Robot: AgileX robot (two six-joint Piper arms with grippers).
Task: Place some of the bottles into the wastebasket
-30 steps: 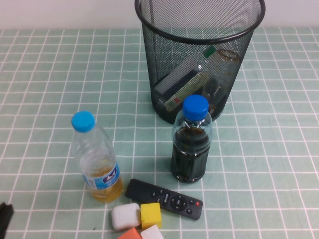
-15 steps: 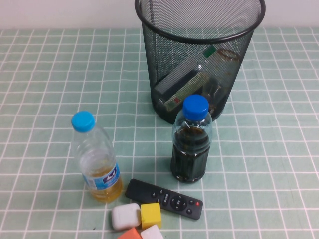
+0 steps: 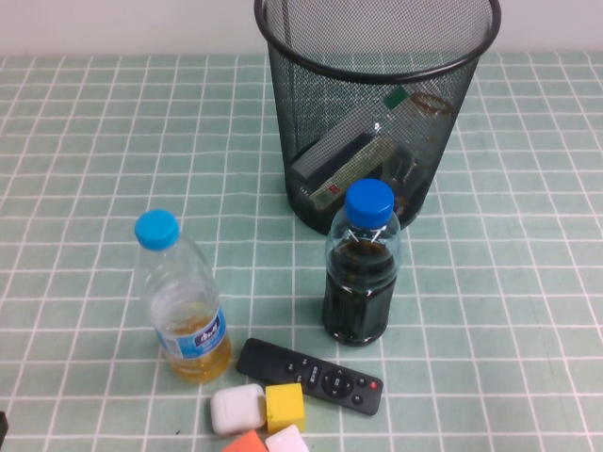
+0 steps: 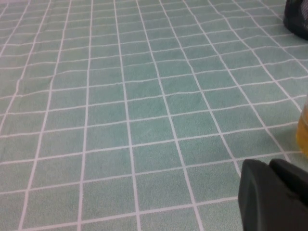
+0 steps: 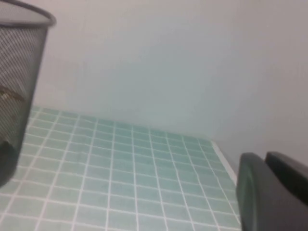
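Note:
The black wire-mesh wastebasket [image 3: 311, 104] stands at the back middle of the table. Inside it, a clear bottle with a green-and-red label [image 3: 363, 151] lies slanted. A small clear bottle with a brown neck band [image 3: 431, 106] leans against the right wall. Both show through the mesh. My left gripper [image 4: 269, 166] is shut and empty, low over the tablecloth at the front left. Only a dark sliver of it shows at the high view's bottom-left corner [image 3: 2, 428]. My right gripper [image 5: 265, 159] is shut and empty, right of the wastebasket [image 5: 19, 72], outside the high view.
A dark-liquid bottle with a blue cap [image 3: 361, 273] stands in front of the wastebasket. A yellow-liquid bottle with a light-blue cap [image 3: 184, 301] stands at the front left. A black remote [image 3: 311, 375] and small white, yellow and orange blocks [image 3: 285, 407] lie at the front edge.
My left gripper's dark tip at the high view's bottom-left corner has drawn back almost out of the frame. The bottles and wastebasket have not moved.

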